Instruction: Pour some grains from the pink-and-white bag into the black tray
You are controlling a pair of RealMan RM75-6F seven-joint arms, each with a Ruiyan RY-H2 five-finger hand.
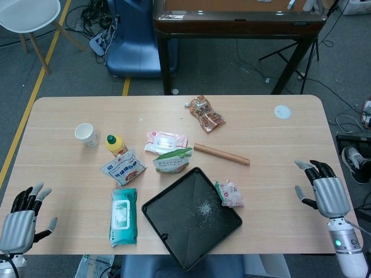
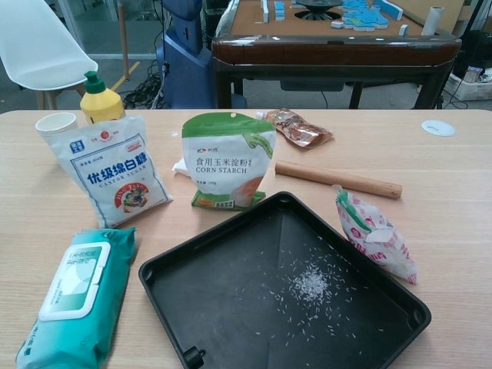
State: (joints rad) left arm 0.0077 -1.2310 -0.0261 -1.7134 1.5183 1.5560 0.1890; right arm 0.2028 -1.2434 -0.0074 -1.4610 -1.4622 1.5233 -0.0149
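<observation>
Pink-and-white bag [image 2: 374,237] lies on the table [image 1: 278,145] against the black tray [image 2: 231,307], which holds scattered grains [image 2: 310,284]; left hand [image 1: 20,223] and right hand [image 1: 326,194] empty, fingers spread

Desk right edge: bare wood beside the pink-and-white bag [image 1: 231,194].
Left half: corn starch bag [image 2: 228,158], sugar bag [image 2: 111,169], wipes pack [image 2: 74,298] crowd it.

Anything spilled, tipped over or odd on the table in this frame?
Nothing spilled outside: the grains lie inside the black tray. The pink-and-white bag leans tilted against the tray's right rim, released.
</observation>
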